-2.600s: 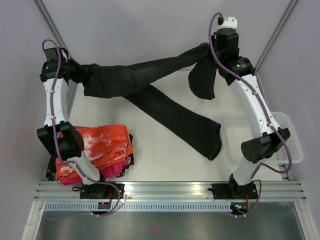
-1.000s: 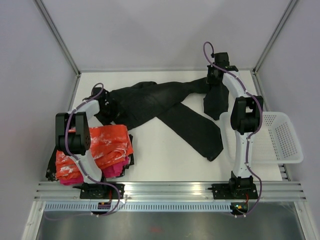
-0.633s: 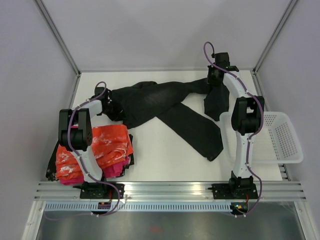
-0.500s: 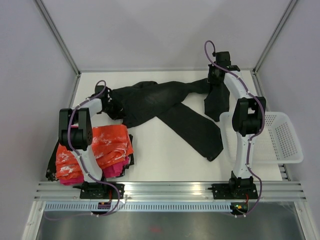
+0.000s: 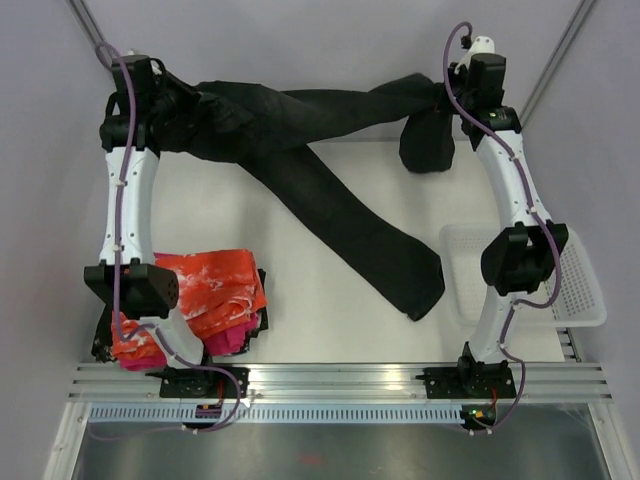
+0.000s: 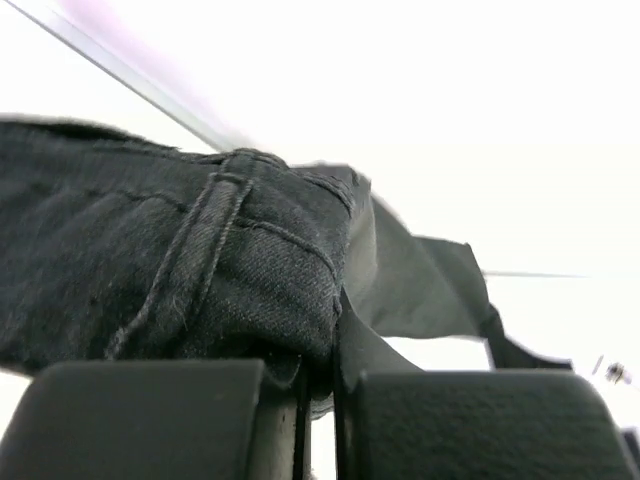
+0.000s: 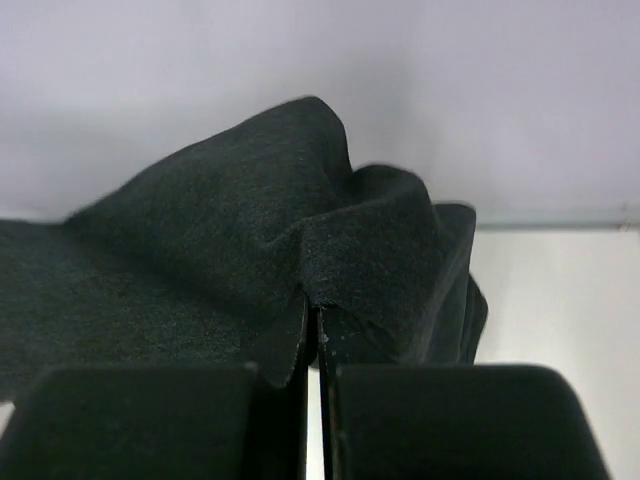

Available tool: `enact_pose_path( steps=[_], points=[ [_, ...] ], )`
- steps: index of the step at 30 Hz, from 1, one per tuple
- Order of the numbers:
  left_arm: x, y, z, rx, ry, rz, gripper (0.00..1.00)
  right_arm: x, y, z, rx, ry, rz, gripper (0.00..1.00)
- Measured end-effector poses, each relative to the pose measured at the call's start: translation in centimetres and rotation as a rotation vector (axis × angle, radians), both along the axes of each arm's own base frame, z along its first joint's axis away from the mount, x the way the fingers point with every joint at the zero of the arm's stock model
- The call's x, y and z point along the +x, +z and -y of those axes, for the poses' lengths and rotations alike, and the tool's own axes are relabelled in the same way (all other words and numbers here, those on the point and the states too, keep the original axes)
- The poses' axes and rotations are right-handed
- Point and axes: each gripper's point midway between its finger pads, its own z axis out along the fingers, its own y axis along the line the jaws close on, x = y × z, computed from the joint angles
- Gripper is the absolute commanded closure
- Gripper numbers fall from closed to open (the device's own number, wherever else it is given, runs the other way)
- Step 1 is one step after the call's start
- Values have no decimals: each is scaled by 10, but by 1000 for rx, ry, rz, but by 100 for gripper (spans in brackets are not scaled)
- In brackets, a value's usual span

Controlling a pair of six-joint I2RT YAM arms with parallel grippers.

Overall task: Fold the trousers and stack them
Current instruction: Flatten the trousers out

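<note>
Trousers [image 5: 340, 215] hung between left gripper [image 6: 318, 378] and right gripper [image 7: 318, 372], both clamped on fabric edges; shallow pinches might slip.

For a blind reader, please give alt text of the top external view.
Black trousers are held up above the table: left gripper grips the waist end, right gripper one leg end. The other leg trails onto it.

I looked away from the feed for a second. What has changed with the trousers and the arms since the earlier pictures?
The left gripper closed on the trousers, and both arms rose, lifting them off the table; one leg still trails on it. The right gripper kept its hold. The orange garment pile and the basket stayed put.
</note>
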Motion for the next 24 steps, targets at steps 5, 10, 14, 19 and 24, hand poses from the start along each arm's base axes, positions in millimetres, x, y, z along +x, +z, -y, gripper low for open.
enact_pose_path(
  steps=[5, 10, 14, 19, 24],
  points=[
    [-34, 31, -7, -148, 131, -17, 98, -21, 76, -3, -1, 36, 176, 100],
    [-50, 10, -14, -276, 270, -158, 98, -37, 106, -2, -29, 47, 241, 100],
    [-79, -24, -32, -314, 452, -317, 98, -40, 85, 3, -38, 14, 165, 100],
    [-112, -39, -67, -315, 621, -359, 98, -50, 4, -10, 10, 59, -43, 100],
    [-103, -63, -103, -272, 722, -370, 98, -76, -68, -47, 97, 164, -250, 100]
  ],
)
